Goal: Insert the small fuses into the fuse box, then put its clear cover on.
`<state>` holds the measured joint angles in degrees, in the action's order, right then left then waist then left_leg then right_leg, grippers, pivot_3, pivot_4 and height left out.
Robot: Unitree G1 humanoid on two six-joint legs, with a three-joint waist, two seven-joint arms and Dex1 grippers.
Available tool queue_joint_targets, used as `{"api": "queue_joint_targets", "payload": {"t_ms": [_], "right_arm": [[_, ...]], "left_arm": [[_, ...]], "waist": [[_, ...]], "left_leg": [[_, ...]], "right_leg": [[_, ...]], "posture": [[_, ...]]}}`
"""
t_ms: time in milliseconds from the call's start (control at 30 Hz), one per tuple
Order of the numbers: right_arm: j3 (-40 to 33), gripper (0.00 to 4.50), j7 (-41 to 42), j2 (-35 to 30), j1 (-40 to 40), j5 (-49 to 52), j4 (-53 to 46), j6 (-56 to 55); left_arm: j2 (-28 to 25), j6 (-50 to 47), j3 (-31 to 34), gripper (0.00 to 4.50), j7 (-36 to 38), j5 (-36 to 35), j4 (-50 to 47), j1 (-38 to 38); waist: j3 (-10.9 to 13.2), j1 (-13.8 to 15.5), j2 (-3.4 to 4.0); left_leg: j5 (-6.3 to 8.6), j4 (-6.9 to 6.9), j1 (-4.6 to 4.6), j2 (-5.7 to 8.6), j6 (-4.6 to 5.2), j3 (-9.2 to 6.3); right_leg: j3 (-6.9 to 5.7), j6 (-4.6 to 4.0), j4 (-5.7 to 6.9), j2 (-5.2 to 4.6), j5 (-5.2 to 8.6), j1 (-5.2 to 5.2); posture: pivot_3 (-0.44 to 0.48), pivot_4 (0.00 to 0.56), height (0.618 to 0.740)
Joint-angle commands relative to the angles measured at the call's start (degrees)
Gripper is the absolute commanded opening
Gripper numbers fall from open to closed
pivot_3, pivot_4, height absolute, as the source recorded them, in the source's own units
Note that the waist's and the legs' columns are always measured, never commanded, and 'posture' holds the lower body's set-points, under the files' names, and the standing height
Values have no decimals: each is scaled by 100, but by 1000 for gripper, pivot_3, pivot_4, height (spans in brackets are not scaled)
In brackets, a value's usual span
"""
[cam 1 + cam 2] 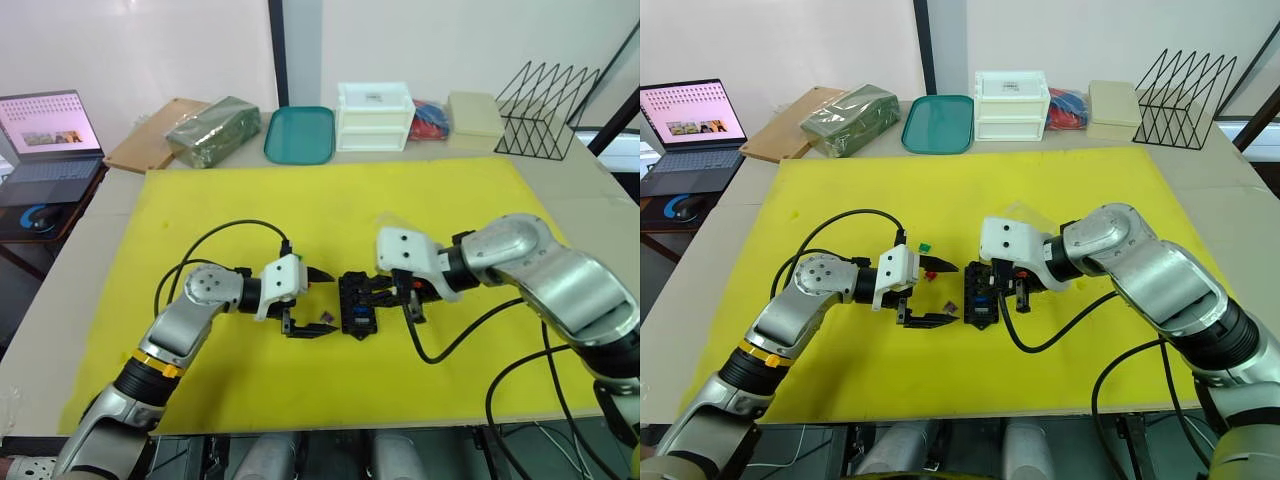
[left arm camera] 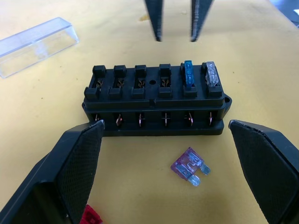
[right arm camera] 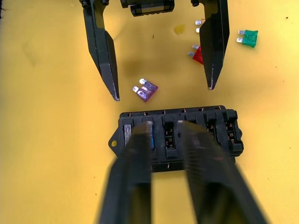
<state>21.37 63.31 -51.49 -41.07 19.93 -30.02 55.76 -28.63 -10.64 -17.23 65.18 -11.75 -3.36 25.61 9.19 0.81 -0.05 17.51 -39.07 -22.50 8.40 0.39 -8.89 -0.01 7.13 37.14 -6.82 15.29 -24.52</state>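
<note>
Two fuses, blue and grey, sat in the fuse box (image 2: 156, 100); four slots looked empty. The purple fuse (image 2: 190, 166) lay between the left tool's (image 2: 163, 154) spread fingers. The right tool (image 3: 170, 154), fingers slightly parted and empty, hovered over the box, and the clear cover (image 2: 35, 45) lay off beyond it.

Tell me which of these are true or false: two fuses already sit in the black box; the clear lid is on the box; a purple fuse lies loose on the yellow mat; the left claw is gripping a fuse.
1. Two fuses sit in the fuse box. True: a blue fuse and a grey fuse fill two end slots side by side.
2. The clear cover is on the box. False: it lies on the yellow mat, apart from the box.
3. A purple fuse lies loose on the mat. True, beside the box.
4. The left gripper grips a fuse. False: it is open and holds nothing.
</note>
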Motion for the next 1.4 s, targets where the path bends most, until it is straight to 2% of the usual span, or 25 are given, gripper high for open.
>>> {"api": "queue_joint_targets", "payload": {"t_ms": [33, 267, 567, 700, 800, 1000, 1100, 1267, 1400], "right_arm": [[-50, 21, -80, 72, 97, -17, -4, -201], [134, 21, -101, 61, 282, -150, 86, -380], [565, 21, -115, -142, 612, -822, 393, -884], [263, 21, -53, -85, 565, -606, 268, -814], [-400, 21, -139, 143, 495, -166, 193, -775], [-1610, 21, -520, 174, 871, 365, -125, -626], [-2234, 657, -662, -2, 1271, 582, -258, -420], [-3833, 2374, -817, -326, 2615, 887, -611, 46], [-4442, 3735, -916, -381, 3616, 892, -861, 32]], "left_arm": [[-29, 79, 85, 4500, -18, -3, -80, 104], [-77, 56, 102, 4500, -22, -7, -110, 85], [-93, 64, 89, 4500, -52, 2, -111, 89], [-101, -87, 141, 4500, -41, -107, -192, 109], [-144, -762, 369, 4500, -93, -499, -490, 191], [-720, -2215, 1295, 4500, -301, -1409, -1222, 55], [-1156, -2713, 1746, 4500, -409, -1713, -1575, -292], [-1817, -3074, 2872, 4500, -648, -1936, -1914, -1514], [-1922, -2920, 3395, 4500, -732, -1991, -1876, -2222]], "waist": [[0, -5, 0], [0, -3, 0], [-4, -2, -2], [-5, 2, -4], [-5, 0, -5], [-3, -11, -5], [-3, -8, -4], [-2, 10, -3], [-2, 36, -2]], "left_leg": [[0, 0, 0, 0, 0, 0], [0, 0, 0, 0, 0, 0], [0, -1, 4, 0, 0, -1], [0, -1, 6, 0, 0, -1], [0, -2, 5, 0, 0, -1], [0, 4, 0, -1, 0, -4], [0, 5, 0, -1, 0, -3], [0, 9, 0, -1, 0, -3], [0, 6, 7, -1, 0, -2]], "right_leg": [[0, 0, 1, 0, 0, 0], [0, 0, 1, 0, 0, -1], [-1, 0, 1, 1, 0, 5], [-1, 0, 1, 1, 0, 7], [-1, 0, 1, 1, 0, 7], [0, 0, 3, 3, 0, -3], [1, 0, 2, 2, 0, -3], [2, 0, -1, 2, 0, -2], [2, -1, -1, 1, 0, 9]], "posture": [[0, 150, 740], [0, 150, 740], [0, 150, 740], [0, 150, 740], [0, 150, 740], [0, 150, 740], [0, 150, 740], [0, 150, 740], [0, 150, 740]]}}
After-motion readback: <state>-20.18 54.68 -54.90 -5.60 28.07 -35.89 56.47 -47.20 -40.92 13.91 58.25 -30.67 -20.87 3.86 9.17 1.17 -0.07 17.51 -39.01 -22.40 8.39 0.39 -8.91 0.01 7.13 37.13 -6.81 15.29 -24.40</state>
